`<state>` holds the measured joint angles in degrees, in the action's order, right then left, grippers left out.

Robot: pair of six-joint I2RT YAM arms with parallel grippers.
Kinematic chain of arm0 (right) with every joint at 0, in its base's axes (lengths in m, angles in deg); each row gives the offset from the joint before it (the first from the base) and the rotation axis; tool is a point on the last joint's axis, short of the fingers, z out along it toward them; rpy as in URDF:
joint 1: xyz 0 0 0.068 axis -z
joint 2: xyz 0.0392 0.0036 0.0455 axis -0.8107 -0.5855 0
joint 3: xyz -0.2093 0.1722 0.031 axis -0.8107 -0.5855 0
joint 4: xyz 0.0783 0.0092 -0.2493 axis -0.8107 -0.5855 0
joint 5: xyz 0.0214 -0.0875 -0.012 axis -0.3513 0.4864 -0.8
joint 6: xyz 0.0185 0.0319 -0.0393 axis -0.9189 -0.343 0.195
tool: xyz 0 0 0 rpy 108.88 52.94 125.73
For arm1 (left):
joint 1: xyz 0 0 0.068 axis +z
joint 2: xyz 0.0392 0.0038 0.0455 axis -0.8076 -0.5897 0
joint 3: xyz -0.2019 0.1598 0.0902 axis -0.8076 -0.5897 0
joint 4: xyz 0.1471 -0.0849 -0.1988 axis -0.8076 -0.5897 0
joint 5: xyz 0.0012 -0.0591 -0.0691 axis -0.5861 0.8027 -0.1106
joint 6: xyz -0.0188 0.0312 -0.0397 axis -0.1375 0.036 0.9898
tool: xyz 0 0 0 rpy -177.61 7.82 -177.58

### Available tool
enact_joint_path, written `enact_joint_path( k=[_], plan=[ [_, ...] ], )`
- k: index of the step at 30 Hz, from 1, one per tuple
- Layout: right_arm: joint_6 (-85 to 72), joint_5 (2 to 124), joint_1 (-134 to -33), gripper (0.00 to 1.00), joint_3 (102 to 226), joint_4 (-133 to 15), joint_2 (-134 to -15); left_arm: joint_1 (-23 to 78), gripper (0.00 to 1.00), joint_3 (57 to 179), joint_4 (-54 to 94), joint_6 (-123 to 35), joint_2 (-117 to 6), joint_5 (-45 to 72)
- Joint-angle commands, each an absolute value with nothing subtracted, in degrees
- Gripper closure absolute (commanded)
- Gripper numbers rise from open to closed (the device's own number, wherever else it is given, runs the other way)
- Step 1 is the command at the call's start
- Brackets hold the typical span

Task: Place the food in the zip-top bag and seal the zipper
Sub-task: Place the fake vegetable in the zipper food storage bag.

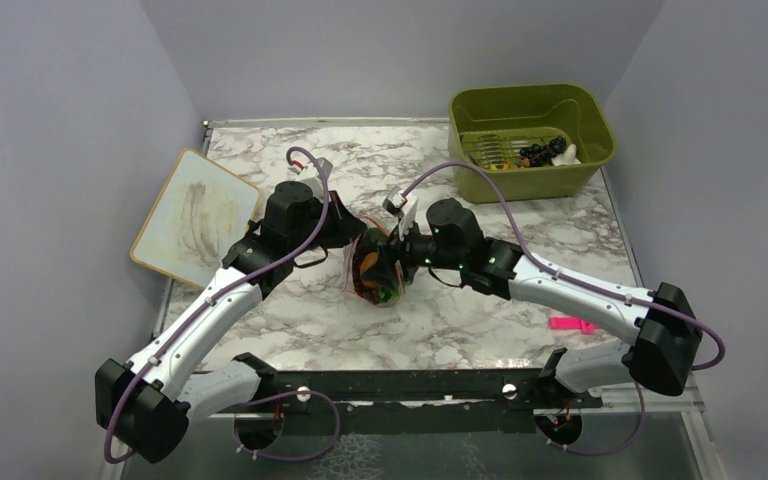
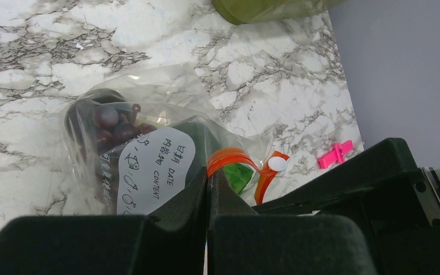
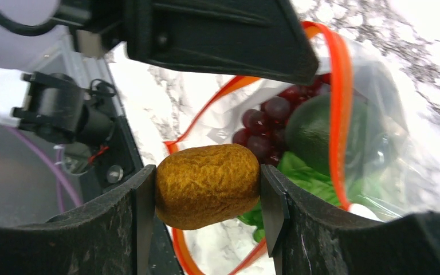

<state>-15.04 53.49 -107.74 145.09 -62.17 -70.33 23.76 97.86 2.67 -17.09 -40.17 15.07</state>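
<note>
The brown-orange piece (image 3: pixel 206 186) could be catching on the zipper (image 3: pixel 341 114) and tumbling onto the table (image 1: pixel 440 320), since the zip-top bag (image 2: pixel 166 91) is floppy and its mouth is only sagging open (grapes (image 3: pixel 263 123) and greens (image 3: pixel 303 172) are already crowding it). The right fingers (image 3: pixel 275 206) are gripping that piece, about half spread, just outside the mouth, with the arm reaching in high from the right. The left fingers (image 2: pixel 189 206) are pinching fully together on the zipper at mid-table.
</note>
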Motion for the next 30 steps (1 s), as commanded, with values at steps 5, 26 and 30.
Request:
enact_joint_path(
  k=[5,26,30],
  plan=[
    [-10.7,62.4,-108.2,0.62,147.6,-67.2,-70.9,23.8,1.0,100.3,2.6,-16.3,-39.9,17.6],
    [-10.5,60.7,-108.2,0.25,152.5,-75.6,-70.2,23.8,1.0,99.5,2.7,-15.1,-37.7,17.9],
    [-10.4,58.7,-108.2,0.31,152.3,-76.0,-68.5,23.8,1.0,99.8,2.7,-15.3,-38.4,18.0]
  ],
)
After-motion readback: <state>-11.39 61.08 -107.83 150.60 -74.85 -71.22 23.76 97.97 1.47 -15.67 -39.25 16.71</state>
